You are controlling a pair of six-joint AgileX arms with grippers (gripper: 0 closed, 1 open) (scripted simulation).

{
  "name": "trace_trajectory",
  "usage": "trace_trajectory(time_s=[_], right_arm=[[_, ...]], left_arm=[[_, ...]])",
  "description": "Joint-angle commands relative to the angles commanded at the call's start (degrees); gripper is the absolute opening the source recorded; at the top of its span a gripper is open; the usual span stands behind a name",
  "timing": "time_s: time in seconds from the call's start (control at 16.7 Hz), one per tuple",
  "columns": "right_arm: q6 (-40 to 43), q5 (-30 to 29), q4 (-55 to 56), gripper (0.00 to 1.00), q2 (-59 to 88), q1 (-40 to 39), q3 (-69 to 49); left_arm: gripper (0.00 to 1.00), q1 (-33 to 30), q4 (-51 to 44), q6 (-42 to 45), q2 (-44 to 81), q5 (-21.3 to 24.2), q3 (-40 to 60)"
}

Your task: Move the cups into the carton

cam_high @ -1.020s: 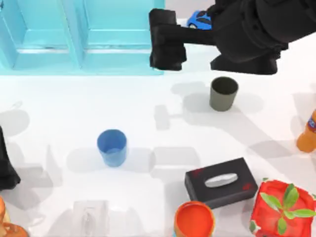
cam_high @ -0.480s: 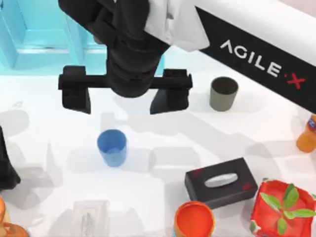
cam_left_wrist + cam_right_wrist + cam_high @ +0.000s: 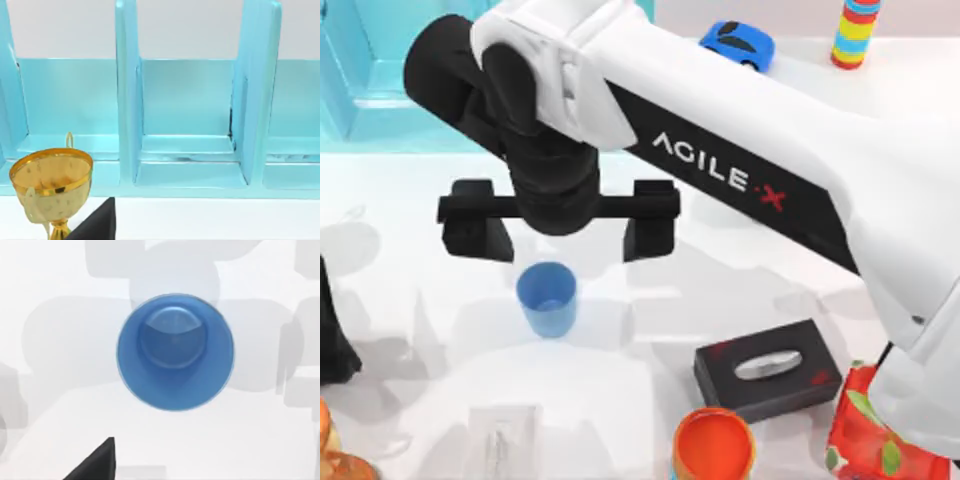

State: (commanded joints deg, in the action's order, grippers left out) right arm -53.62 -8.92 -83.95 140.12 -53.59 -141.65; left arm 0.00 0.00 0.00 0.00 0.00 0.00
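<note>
Left arm parked at the table's left edge; its finger state cannot be told. Blue cup stands upright left of centre, mouth up, long axis vertical. Right gripper hovers above it, fingers spread wide.

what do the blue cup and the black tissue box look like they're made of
The small bright blue tapered cup looks like smooth matte plastic: uniform colour, soft shading inside, no glints. The black rectangular tissue box looks like matte card or plastic, flat-faced with sharp edges and a pale tissue in its top slot; which of the two is unclear.
</note>
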Motion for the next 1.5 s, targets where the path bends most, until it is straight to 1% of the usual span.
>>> trace_trajectory(time_s=[0.6, 0.72, 1.08, 1.2, 1.44, 1.5], right_arm=[[-0.5, -0.7, 0.5, 1.0, 1.3, 0.2, 0.1], [-0.2, -0.7, 3.8, 1.0, 1.5, 0.6, 3.3], [0.9, -0.6, 19.1, 1.0, 2.7, 1.7, 16.8], [1.1, -0.6, 20.8, 1.0, 2.9, 1.9, 18.5], [1.1, -0.6, 20.8, 1.0, 2.9, 1.9, 18.5], [1.1, -0.6, 20.8, 0.92, 2.9, 1.9, 18.5]], left_arm=[[1.0, 0.0, 0.0, 0.0, 0.0, 0.0, 0.0], [1.0, 0.0, 0.0, 0.0, 0.0, 0.0, 0.0], [1.0, 0.0, 0.0, 0.0, 0.0, 0.0, 0.0], [1.0, 0.0, 0.0, 0.0, 0.0, 0.0, 0.0], [1.0, 0.0, 0.0, 0.0, 0.0, 0.0, 0.0], [1.0, 0.0, 0.0, 0.0, 0.0, 0.0, 0.0]])
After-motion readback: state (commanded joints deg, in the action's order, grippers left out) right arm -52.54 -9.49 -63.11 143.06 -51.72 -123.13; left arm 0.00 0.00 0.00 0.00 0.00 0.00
